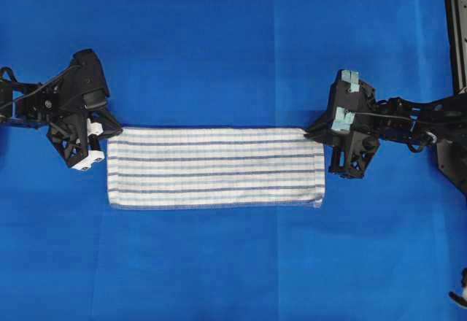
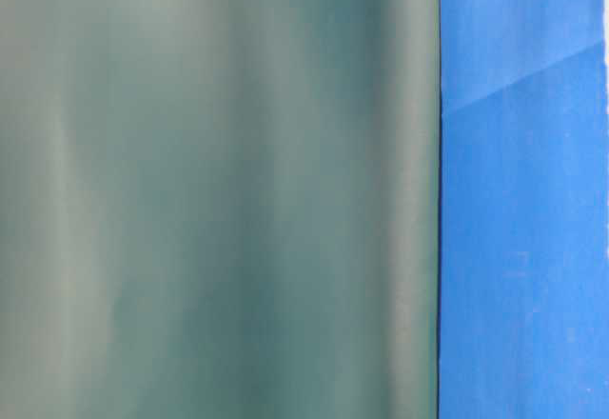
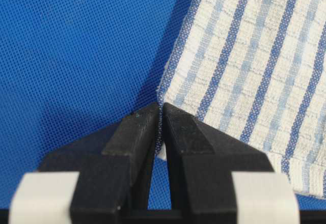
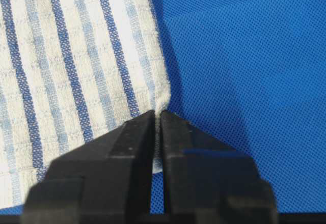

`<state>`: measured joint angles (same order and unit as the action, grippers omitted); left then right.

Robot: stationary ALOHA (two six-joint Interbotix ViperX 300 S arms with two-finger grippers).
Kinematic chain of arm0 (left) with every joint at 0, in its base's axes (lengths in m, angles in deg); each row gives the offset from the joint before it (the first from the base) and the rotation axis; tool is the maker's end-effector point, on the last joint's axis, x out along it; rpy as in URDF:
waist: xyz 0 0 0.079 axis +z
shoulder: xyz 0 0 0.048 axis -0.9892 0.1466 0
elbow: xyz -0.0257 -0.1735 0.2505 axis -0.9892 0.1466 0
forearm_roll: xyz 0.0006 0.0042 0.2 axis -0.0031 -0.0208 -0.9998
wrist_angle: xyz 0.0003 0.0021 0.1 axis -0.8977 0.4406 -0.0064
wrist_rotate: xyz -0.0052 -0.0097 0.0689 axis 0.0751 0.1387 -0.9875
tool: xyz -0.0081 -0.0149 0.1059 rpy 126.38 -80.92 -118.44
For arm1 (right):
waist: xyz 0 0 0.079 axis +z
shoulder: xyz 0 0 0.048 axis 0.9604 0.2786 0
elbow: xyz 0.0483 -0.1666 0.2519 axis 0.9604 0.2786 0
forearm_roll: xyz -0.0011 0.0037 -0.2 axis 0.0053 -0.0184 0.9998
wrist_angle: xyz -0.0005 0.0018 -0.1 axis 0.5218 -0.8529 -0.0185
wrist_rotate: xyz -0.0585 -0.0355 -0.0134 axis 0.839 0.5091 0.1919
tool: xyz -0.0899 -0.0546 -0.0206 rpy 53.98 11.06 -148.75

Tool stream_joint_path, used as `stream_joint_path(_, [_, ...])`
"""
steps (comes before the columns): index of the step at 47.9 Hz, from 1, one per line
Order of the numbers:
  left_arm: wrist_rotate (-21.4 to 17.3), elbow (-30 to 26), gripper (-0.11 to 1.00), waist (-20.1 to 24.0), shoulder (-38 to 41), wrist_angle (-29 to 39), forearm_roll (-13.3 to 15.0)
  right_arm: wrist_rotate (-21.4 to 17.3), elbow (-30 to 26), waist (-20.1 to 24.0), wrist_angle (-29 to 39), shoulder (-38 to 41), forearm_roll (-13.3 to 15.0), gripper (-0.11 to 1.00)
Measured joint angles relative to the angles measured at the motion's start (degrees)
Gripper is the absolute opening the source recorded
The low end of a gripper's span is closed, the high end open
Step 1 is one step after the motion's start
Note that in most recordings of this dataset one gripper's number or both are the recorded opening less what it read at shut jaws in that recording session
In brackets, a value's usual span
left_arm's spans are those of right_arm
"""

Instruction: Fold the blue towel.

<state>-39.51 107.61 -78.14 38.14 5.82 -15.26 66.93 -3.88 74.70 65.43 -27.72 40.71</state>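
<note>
Lying flat on the blue-covered bench [image 1: 219, 44], the blue towel [image 1: 215, 168] forms a long, narrow band running left to right in the overhead view, its dark and pale stripes following its length. The left gripper [image 1: 109, 130] sits at the towel's upper left corner and the right gripper [image 1: 312, 133] at its upper right corner, each arm reaching in from its own side of the bench. From the left wrist camera the two black fingers [image 3: 133, 132] are pressed together with only a thin slit between them, and the hemmed corner of the towel [image 3: 254, 61] runs down into that slit, so the jaws pinch the cloth at its corner. The right wrist camera shows the same arrangement mirrored: the fingers [image 4: 133, 135] meet tip to tip, the towel's corner [image 4: 76, 56] tapers into the gap, and a small patch of white cloth shows below the tips between them. The rest of the towel rests smooth on the covering, its lower edge well apart from both grippers. The table-level view shows only a blurred grey-green surface [image 2: 219, 190] beside a strip of blue.
</note>
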Motion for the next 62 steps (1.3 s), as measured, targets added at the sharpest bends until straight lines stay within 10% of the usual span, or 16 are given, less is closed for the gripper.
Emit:
stream_joint_path(41, [0.70, -3.52, 0.04, -2.46, -15.91, 10.81, 0.00, -0.18, 0.18, -0.79, 7.65, -18.63, 0.00, 0.22])
stream_joint_path(62, [5.01, -9.40, 0.04, -6.86, -12.22, 4.04, 0.00, 2.55, -5.71, -9.67, 11.34, -18.90, 2.29, 0.22])
